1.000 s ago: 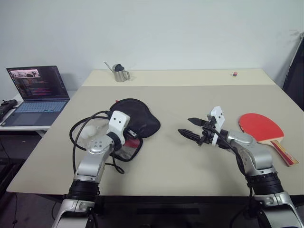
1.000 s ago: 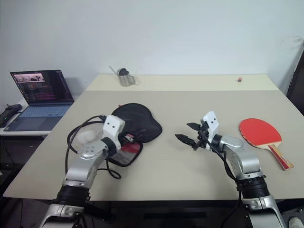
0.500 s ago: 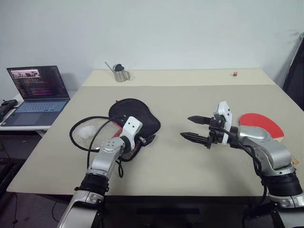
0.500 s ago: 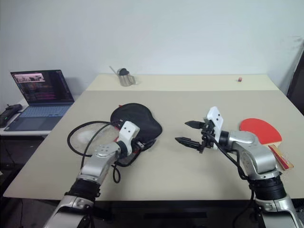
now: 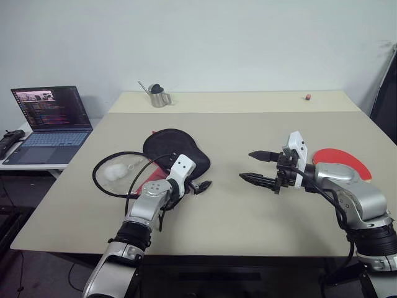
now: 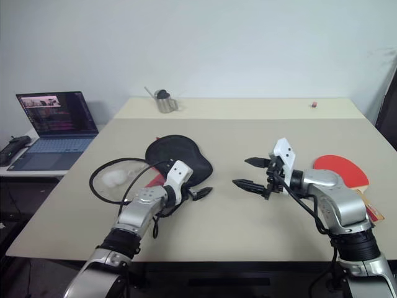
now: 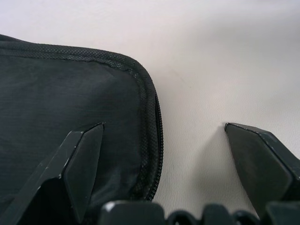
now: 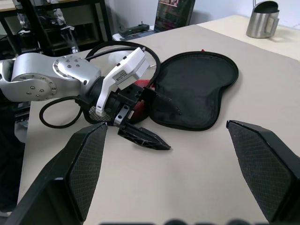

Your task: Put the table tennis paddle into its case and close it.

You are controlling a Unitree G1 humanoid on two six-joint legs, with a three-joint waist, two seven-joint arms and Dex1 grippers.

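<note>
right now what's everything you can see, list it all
case: 1, black lining up, red outside, lying open, table left of centre
table tennis paddle: 1, red face, table's right side, partly behind right arm
table: 1, beige
metal jug: 1, silver, far left of table
small red item: 1, far right of table
laptop: 1, open, side desk on the left
left gripper: jaws open, at the case's edge
right gripper: jaws open, above table centre
</note>
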